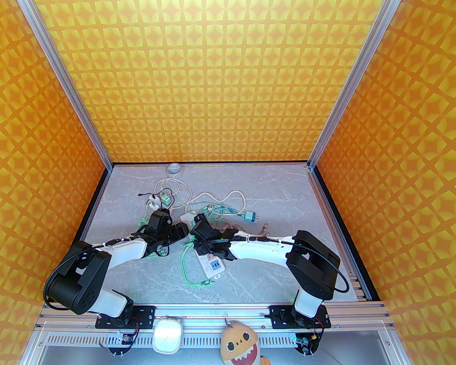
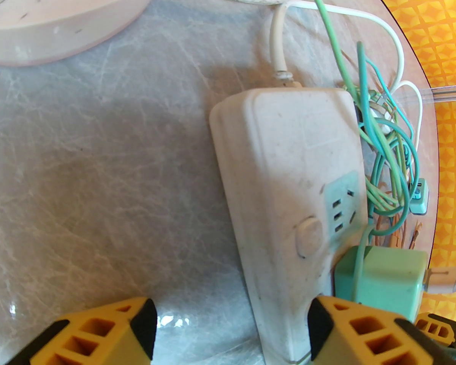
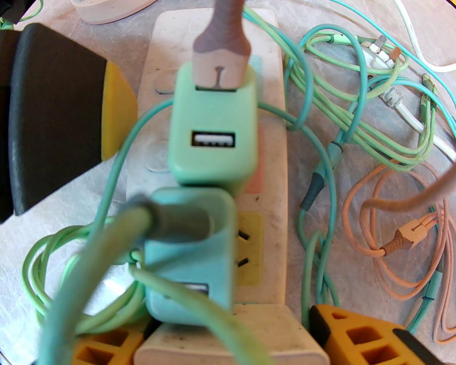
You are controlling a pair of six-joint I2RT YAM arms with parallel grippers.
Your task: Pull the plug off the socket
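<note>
Right gripper (image 3: 226,329), spread wide, seemingly clamps the socket strip (image 3: 277,203).

The plug (image 3: 212,162) is mint green, the socket strip (image 3: 275,203) cream — walls (image 1: 228,70) orange-patterned.

Left arm (image 1: 123,250) and right arm (image 1: 258,250): white shells, black joints, thin black cables. Left hand (image 2: 231,329) and right hand (image 3: 220,337) bear yellow hollow-celled fingers (image 2: 364,335) with black pads (image 2: 146,327).

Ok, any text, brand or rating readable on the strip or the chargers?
No readable words or numbers.
power strip: face shows no print.
brown USB plug: forked embossed mark, no letters.
green charger: blank.
teal charger: blurred, nothing legible.
</note>
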